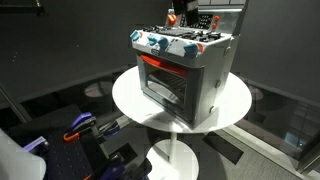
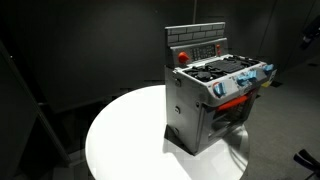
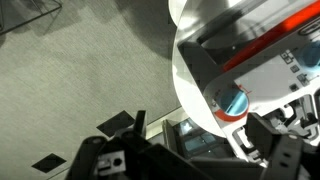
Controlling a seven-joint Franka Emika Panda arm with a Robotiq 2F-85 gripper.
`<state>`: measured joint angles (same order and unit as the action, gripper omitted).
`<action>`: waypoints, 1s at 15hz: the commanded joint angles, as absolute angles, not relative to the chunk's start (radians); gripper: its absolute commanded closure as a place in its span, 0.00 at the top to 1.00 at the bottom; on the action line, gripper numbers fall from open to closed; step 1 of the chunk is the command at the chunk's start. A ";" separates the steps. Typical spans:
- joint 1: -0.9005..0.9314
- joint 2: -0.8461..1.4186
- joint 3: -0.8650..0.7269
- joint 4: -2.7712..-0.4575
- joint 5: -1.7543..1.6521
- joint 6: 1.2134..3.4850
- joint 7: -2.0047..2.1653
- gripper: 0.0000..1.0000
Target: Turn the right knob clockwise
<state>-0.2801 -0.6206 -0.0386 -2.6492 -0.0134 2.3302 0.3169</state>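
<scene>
One toy stove (image 1: 210, 75) sits on the white table (image 1: 130, 100) in an exterior view, with the right knob (image 1: 197, 47) ending its front panel. In an exterior view, the knob row (image 2: 240, 80) stands untouched. Wrist view: the gripper (image 3: 190, 155) is spread wide, empty, low off the table edge. A blue knob (image 3: 233, 100) lies ahead, up-right, well apart.

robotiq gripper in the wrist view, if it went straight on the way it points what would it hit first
Probably the grey carpeted floor, just beside the rim of the round white table. The black gripper seems aimed past the silver toy stove, though depth is unclear.
</scene>
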 commanded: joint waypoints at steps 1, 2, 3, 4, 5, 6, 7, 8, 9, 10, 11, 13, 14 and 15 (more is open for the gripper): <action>-0.242 -0.664 -0.092 -2.581 -0.022 2.156 0.165 1.00; -0.232 -0.673 -0.105 -2.565 -0.018 2.109 0.126 1.00; -0.224 -0.681 -0.115 -2.549 -0.015 2.062 0.095 1.00; -0.215 -0.687 -0.127 -2.531 -0.013 2.014 0.064 1.00; -0.207 -0.690 -0.133 -2.512 -0.013 1.963 0.041 1.00; -0.199 -0.692 -0.139 -2.494 -0.014 1.917 0.020 1.00; -0.193 -0.693 -0.143 -2.478 -0.016 1.874 0.003 1.00; -0.190 -0.695 -0.143 -2.464 -0.020 1.839 -0.006 1.00; -0.187 -0.696 -0.143 -2.452 -0.023 1.812 -0.014 1.00; -0.184 -0.696 -0.142 -2.443 -0.026 1.787 -0.019 1.00; -0.184 -0.695 -0.139 -2.436 -0.028 1.769 -0.019 1.00; -0.184 -0.683 -0.135 -2.431 -0.028 1.751 -0.006 1.00; -0.186 -0.700 -0.134 -2.459 -0.018 1.788 0.009 1.00; -0.186 -0.700 -0.134 -2.459 -0.018 1.782 0.009 1.00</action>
